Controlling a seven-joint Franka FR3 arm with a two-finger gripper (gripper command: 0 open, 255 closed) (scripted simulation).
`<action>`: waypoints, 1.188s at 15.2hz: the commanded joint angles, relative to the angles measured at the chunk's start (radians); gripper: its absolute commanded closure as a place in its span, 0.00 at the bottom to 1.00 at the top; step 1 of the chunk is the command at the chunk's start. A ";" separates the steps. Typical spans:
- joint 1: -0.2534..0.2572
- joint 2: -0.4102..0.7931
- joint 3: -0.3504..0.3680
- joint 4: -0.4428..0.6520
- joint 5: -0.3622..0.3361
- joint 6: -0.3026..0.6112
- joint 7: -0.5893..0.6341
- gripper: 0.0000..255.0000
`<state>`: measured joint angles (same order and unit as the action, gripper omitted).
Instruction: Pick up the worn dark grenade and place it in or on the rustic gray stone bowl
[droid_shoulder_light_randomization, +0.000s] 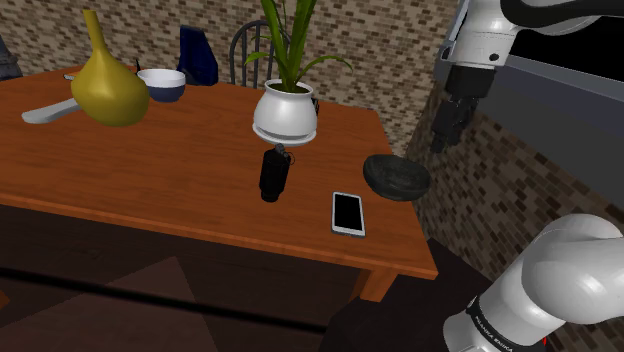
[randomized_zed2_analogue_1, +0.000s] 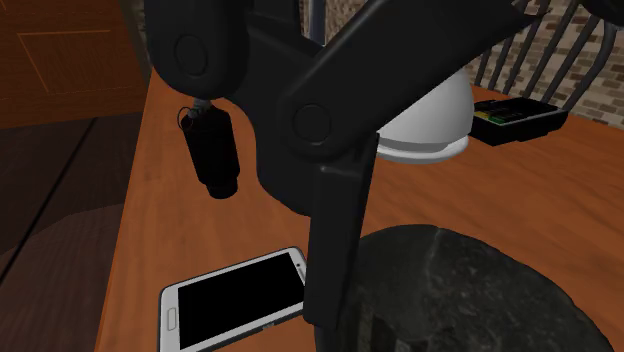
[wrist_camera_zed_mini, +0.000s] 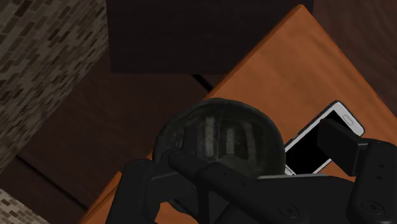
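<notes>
Black two-finger gripper (droid_shoulder_light_randomization: 441, 138) is held open, empty, above rough dark-grey stone bowl (droid_shoulder_light_randomization: 396, 176). Worn dark cylindrical grenade (droid_shoulder_light_randomization: 273, 175) is stood upright on brown wooden table (droid_shoulder_light_randomization: 150, 170), well apart from gripper, beyond white smartphone (droid_shoulder_light_randomization: 348, 213). Approach judged in hand; traverse, descent, closure required next.

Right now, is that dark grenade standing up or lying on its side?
Standing upright. In the shoulder view the grenade stands on end on the wooden table, ring on top, near the white plant pot.
</notes>
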<state>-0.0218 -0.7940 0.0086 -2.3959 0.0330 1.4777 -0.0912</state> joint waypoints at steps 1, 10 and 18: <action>0.000 0.000 0.000 0.000 0.000 0.000 0.000 0.00; 0.038 0.245 0.183 0.157 0.104 0.081 0.231 0.00; 0.055 0.520 0.323 0.381 0.109 0.124 0.442 0.00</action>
<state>0.0312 -0.3176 0.3137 -2.0549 0.1460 1.6006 0.3197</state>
